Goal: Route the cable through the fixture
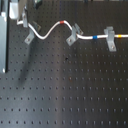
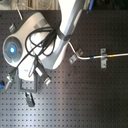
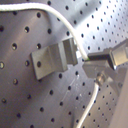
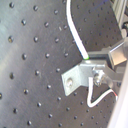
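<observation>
The white cable point(image 1: 47, 32) runs in a wave across the far side of the black hole-grid board. It has a red band point(image 1: 61, 23), a blue band point(image 1: 95, 37) and a yellow band point(image 1: 120, 35). It passes through two grey fixture brackets, one in the middle point(image 1: 74, 34) and one on the first exterior view's right point(image 1: 110, 39). My gripper point(image 1: 23, 21) is at the cable's left end, above a third bracket point(image 3: 52, 57). In both wrist views the fingers point(image 4: 116, 54) look closed on the cable point(image 4: 77, 37) right beside that bracket. The cable's free tail point(image 3: 90, 107) hangs past it.
A pale upright frame point(image 1: 3, 40) stands at the first exterior view's left edge. In the second exterior view the arm point(image 2: 62, 35) with its black hoses covers the left bracket. The two other brackets point(image 2: 74, 59) point(image 2: 103, 59) and the cable point(image 2: 92, 57) show to the second exterior view's right.
</observation>
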You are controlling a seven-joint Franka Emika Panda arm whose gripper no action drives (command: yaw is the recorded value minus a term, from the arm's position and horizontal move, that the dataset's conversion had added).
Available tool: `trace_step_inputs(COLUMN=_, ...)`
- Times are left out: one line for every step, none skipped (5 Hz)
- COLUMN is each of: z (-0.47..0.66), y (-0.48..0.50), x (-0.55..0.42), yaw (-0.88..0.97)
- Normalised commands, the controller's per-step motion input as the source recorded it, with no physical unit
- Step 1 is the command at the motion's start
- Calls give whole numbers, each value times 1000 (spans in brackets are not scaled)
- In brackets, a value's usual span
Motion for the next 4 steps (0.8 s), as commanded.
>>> trace_step_inputs(z=-151, y=-183, x=-12, yaw=0)
trace_step_inputs(z=44, y=-335, x=184, yaw=-254)
trace_step_inputs(z=-1, y=-355, x=83, yaw=-263)
trace_step_inputs(z=143, y=-139, x=8, yaw=0)
